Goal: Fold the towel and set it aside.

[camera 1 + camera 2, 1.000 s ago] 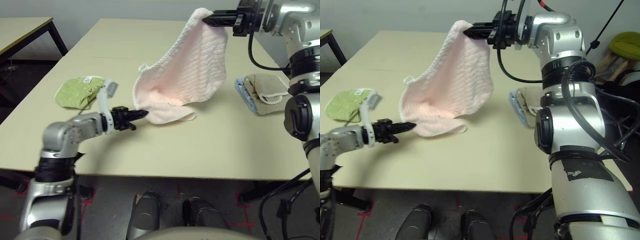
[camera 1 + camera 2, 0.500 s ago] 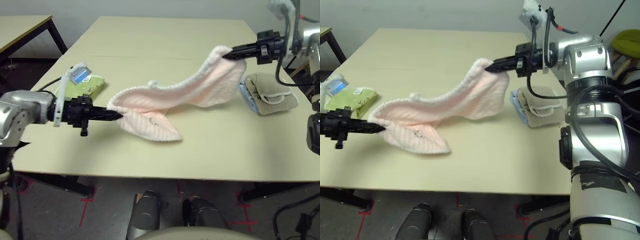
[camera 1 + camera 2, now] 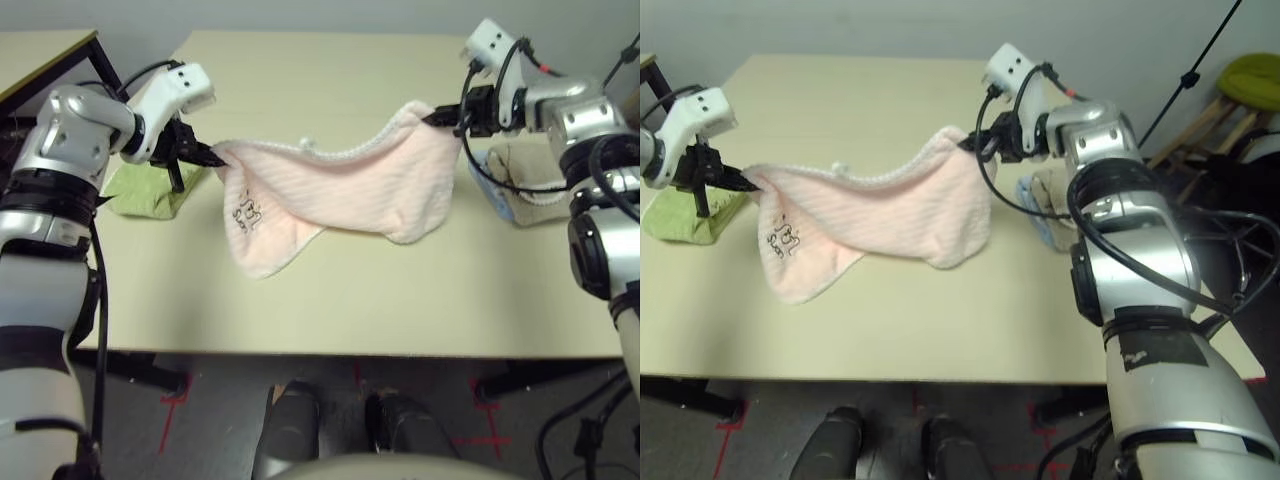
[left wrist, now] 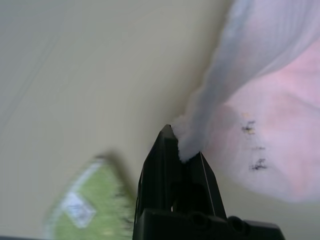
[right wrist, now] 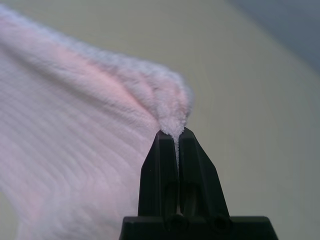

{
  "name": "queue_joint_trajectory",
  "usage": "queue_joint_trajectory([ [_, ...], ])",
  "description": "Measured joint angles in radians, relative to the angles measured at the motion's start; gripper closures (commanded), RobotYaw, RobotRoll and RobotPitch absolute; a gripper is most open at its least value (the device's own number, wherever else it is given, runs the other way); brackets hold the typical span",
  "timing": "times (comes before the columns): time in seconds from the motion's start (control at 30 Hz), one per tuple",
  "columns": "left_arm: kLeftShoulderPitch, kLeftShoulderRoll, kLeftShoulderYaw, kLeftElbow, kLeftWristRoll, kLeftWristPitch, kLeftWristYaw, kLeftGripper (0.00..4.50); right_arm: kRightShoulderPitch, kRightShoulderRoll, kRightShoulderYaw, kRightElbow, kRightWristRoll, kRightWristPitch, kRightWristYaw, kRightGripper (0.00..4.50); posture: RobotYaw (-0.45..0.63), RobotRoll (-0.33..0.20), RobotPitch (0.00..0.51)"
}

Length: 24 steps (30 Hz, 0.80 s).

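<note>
Pink towel is stretched between both claws above the tabletop, slung like a hammock with the top edge sagging in the middle. Left claw is clamped shut on the towel's left corner; the left wrist view confirms cloth pinched between the black fingers. Right claw is clamped shut on the opposite corner, with terry bunched right at the fingertips in the right wrist view.

The towel's two free lower corners hang down. The left one droops lowest, toward the near side of the tabletop; whether either touches the surface I can't tell. Grey printed logo faces the camera on the left part of the cloth. White stitched edging runs along the top edge, with a small white label sticking up from it near the middle.

Light green towel lies on the tabletop just beside and below the left claw, partly behind the left arm. Folded beige towel on top of a blue one sits on the tabletop at the right, behind the right claw and partly hidden by the right arm and its cables.
</note>
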Motion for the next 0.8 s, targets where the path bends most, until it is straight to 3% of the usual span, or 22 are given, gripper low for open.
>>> queue_joint_trajectory([
  [0.13, -0.093, -0.003, 0.003, 0.084, 0.096, -0.157, 0.268, 4.45, -0.088, -0.004, -0.102, 0.005, 0.026, -0.096, -0.082, 4.5, 0.2, 0.0, 0.13],
  [0.3, -0.131, 0.06, 0.034, 0.086, 0.166, -0.322, 0.49, 4.45, -0.057, -0.029, -0.18, -0.033, 0.08, -0.139, 0.027, 4.5, 0.19, 0.0, 0.137],
  [0.4, -0.035, 0.079, 0.056, 0.047, 0.153, -0.356, 0.396, 4.45, 0.056, -0.051, -0.175, -0.104, 0.09, -0.099, 0.202, 4.5, 0.19, 0.0, 0.142],
  [0.53, 0.29, 0.064, 0.082, -0.074, 0.044, -0.285, 0.099, 4.45, 0.33, -0.078, -0.123, -0.236, 0.107, 0.074, 0.459, 4.5, 0.18, 0.0, 0.149],
  [0.63, 0.497, 0.058, 0.099, -0.242, -0.039, -0.144, -0.061, 4.45, 0.516, -0.08, -0.079, -0.317, 0.103, 0.172, 0.528, 4.5, 0.18, 0.0, 0.152],
  [0.8, 0.615, 0.109, 0.161, -0.476, -0.106, 0.028, -0.153, 4.45, 0.576, -0.101, -0.049, -0.427, 0.089, 0.217, 0.542, 4.5, 0.17, 0.0, 0.152],
])
